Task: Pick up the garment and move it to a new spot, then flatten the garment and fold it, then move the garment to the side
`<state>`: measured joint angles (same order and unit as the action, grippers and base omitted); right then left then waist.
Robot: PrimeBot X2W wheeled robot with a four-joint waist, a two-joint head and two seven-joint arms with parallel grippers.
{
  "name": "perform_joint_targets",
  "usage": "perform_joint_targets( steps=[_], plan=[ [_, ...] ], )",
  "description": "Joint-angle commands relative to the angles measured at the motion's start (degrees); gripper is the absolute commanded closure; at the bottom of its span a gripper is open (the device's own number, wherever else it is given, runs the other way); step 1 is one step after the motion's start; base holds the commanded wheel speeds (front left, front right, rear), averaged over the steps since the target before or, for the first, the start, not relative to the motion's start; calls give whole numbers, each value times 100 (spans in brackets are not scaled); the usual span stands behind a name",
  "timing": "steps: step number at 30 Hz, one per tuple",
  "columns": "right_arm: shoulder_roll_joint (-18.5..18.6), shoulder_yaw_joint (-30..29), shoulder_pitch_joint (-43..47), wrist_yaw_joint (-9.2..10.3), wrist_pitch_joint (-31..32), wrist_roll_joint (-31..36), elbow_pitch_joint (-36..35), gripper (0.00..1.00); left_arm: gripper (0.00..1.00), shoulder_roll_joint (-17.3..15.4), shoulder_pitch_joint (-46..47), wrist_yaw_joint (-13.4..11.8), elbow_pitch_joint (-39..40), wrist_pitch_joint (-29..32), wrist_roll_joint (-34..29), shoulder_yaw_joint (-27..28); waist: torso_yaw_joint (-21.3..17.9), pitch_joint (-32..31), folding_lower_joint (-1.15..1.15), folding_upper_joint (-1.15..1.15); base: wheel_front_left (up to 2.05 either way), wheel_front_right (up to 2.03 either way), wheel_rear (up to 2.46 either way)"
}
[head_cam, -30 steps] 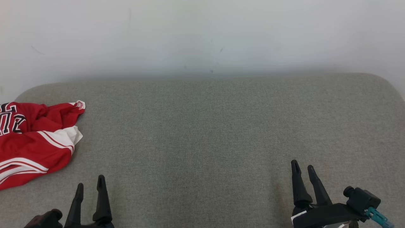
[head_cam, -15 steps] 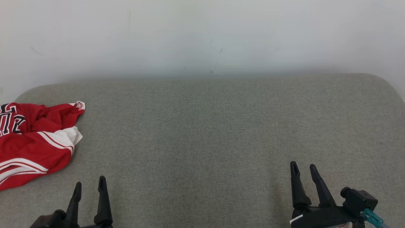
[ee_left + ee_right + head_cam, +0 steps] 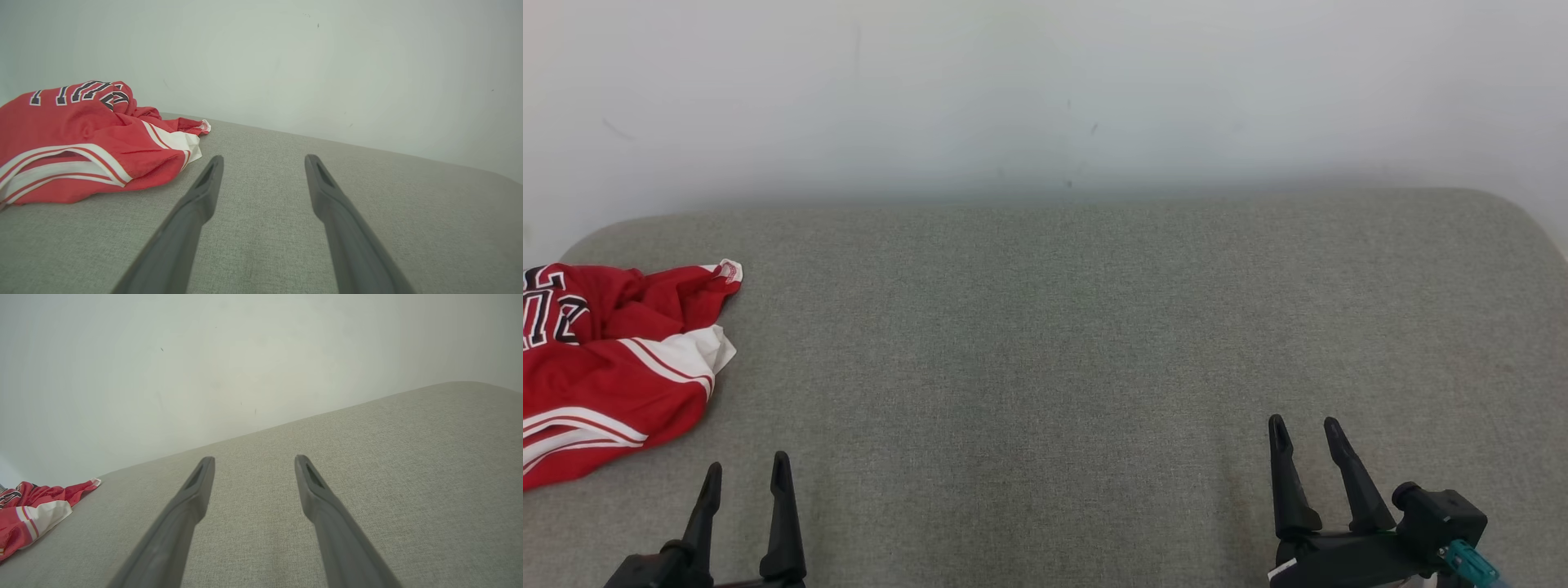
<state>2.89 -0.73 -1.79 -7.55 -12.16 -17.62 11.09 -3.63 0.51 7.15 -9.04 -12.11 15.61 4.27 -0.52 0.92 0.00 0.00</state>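
Garment (image 3: 613,367): we see it crumpled, red with white stripes, at the left edge of the grey cushion (image 3: 1045,327).
Left gripper (image 3: 747,462): we find its fingers spread wide and empty, near the garment but apart.
Right gripper (image 3: 1303,421): we see it equally wide, empty, well apart from the garment.

One red garment (image 3: 613,367), one grey surface (image 3: 1054,327), one left gripper (image 3: 747,461), one right gripper (image 3: 1303,420)

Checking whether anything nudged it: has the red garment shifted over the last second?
No. The red garment lies where it was, its tip equally far from the back edge of the cushion.
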Motion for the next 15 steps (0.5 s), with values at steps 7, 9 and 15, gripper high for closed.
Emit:
perform_joint_targets(
  steps=[7, 9, 15],
  plan=[
    [-2, -7, 34, 10, -117, 393, 3, 0, 0, -42, -55, 43, -35, -117, -409, 107, -8, -8, 0, 0, 0, 0, 0],
    [-2, -10, 37, 10, -139, 482, 14, 0, 0, -44, -53, 24, -51, -146, -504, 119, -8, -7, 0, 0, 0, 0, 0],
    [-3, -15, 17, 11, -209, 741, 72, 0, 0, -45, -28, 27, -87, -209, -747, 169, 1, 0, 0, 0, 0, 0, 0]
  ],
)
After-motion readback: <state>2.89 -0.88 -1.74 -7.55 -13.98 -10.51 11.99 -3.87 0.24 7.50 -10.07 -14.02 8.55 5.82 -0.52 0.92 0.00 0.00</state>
